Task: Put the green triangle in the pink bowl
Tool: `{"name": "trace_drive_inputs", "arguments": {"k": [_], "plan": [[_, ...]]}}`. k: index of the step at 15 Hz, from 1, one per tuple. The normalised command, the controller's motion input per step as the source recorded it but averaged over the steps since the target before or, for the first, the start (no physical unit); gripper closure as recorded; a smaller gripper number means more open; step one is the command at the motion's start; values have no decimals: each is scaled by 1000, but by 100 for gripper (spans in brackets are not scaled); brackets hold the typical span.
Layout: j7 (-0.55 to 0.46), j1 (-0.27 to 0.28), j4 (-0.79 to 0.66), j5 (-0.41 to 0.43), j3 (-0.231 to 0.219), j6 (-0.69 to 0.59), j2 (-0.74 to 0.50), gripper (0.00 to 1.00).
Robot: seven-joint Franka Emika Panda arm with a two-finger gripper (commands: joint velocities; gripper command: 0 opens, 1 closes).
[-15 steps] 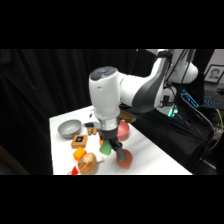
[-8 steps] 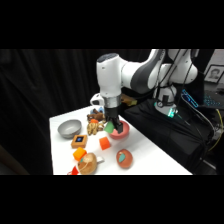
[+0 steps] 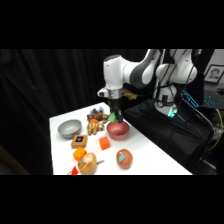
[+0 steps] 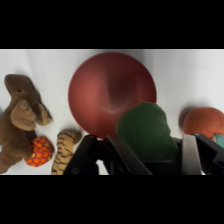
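We find the gripper (image 3: pixel 118 118) poised over the pink bowl (image 3: pixel 118 130), its fingers pinching the green triangle (image 4: pixel 146 134) just above the bowl's rim. The white table (image 3: pixel 150 157) also carries a grey bowl (image 3: pixel 69 128), plush toys (image 3: pixel 96 121) and an orange block (image 3: pixel 104 143). Black curtains (image 3: pixel 45 85) back the scene.
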Motion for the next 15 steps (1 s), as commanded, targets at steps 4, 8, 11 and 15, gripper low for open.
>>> {"name": "trace_drive_inputs", "arguments": {"k": [4,8,11,15], "plan": [[-50,-54,-238,158,-40,412,-45,100],[-63,-25,-126,182,-12,373,98,100],[-102,-26,-40,201,8,335,178,100],[-95,-47,65,170,15,277,215,100]]}}
